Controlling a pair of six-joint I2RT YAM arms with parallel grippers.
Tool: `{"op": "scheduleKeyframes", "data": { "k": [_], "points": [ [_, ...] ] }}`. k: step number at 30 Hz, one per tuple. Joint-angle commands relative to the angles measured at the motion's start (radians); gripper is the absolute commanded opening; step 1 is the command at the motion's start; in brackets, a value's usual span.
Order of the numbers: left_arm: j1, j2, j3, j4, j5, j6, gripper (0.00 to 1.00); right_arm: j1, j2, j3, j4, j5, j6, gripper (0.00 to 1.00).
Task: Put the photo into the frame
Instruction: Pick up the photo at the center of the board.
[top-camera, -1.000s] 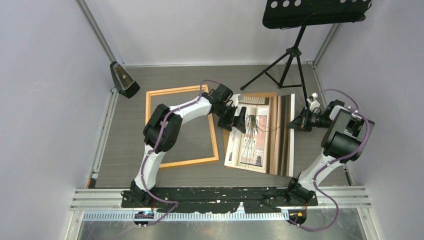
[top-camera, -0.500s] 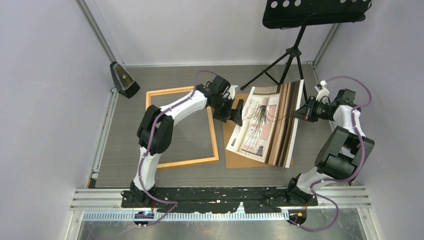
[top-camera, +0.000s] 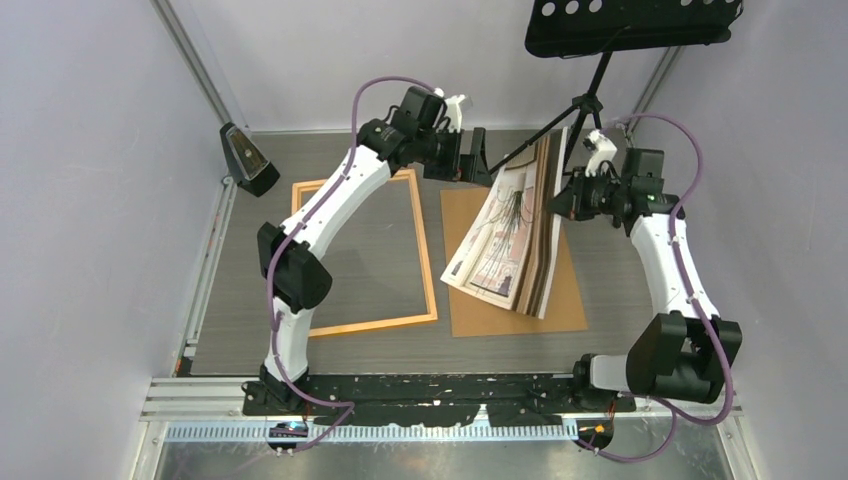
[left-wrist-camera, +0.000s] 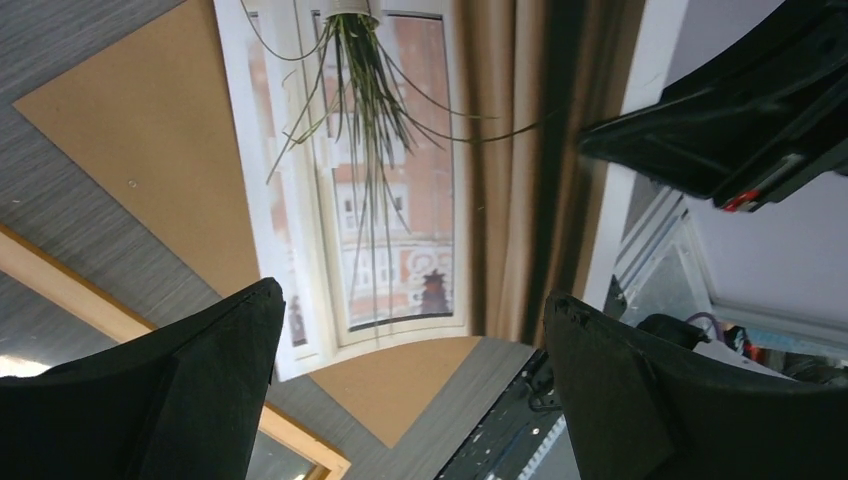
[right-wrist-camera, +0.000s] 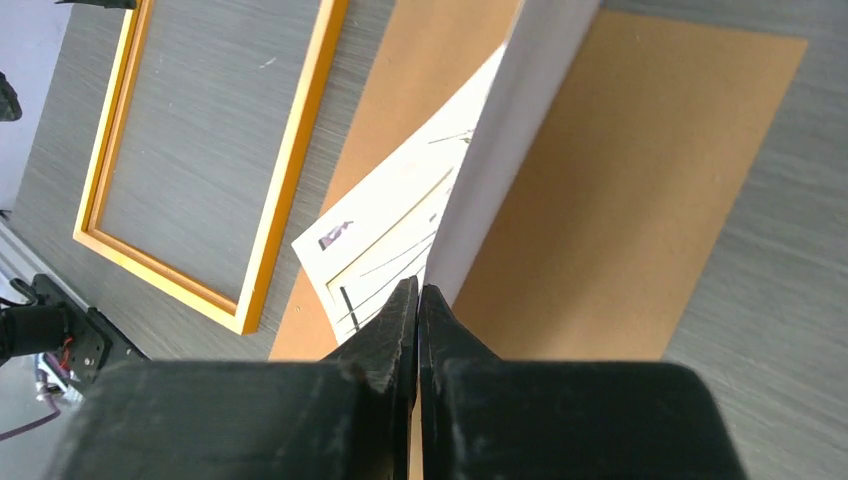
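Observation:
The photo (top-camera: 505, 235), a print of a window with curtains and a spiky plant, stands steeply tilted over the brown backing board (top-camera: 560, 300), its lower edge near the board. My right gripper (top-camera: 558, 205) is shut on the photo's raised edge. In the right wrist view the closed fingertips (right-wrist-camera: 416, 290) pinch the sheet, and its white back (right-wrist-camera: 530, 110) shows. My left gripper (top-camera: 478, 165) hangs open at the back, beside the photo's upper left. The print (left-wrist-camera: 380, 200) fills the view between its spread fingers (left-wrist-camera: 230, 340). The orange frame (top-camera: 427, 262) lies flat to the left.
A black music stand on a tripod (top-camera: 585, 110) is at the back right, close behind the raised photo. A small dark wedge-shaped object (top-camera: 245, 160) sits at the back left corner. Walls close in both sides, and the metal base rail (top-camera: 440, 395) runs along the near edge.
The right gripper has risen and moved toward the back, keeping the photo steep. The left arm has lifted and moved toward the back, still open.

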Motion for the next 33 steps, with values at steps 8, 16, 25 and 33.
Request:
{"op": "scheduleKeyframes", "data": {
  "k": [8, 16, 25, 33],
  "points": [
    [-0.002, -0.08, 0.073, 0.081, -0.01, -0.213, 0.99, 0.28, -0.035, 0.103, 0.147, 0.264, 0.138, 0.06],
    [0.002, -0.058, 0.067, 0.123, 0.021, -0.302, 0.99, 0.408, -0.009, 0.137, 0.158, 0.36, 0.127, 0.06],
    [0.056, -0.149, -0.022, 0.106, 0.0, -0.283, 1.0, 0.467, -0.039, 0.163, 0.101, 0.373, 0.123, 0.06],
    [0.093, -0.235, -0.103, 0.093, -0.002, -0.239, 1.0, 0.467, -0.108, 0.173, -0.026, 0.461, 0.098, 0.06]
  ]
}}
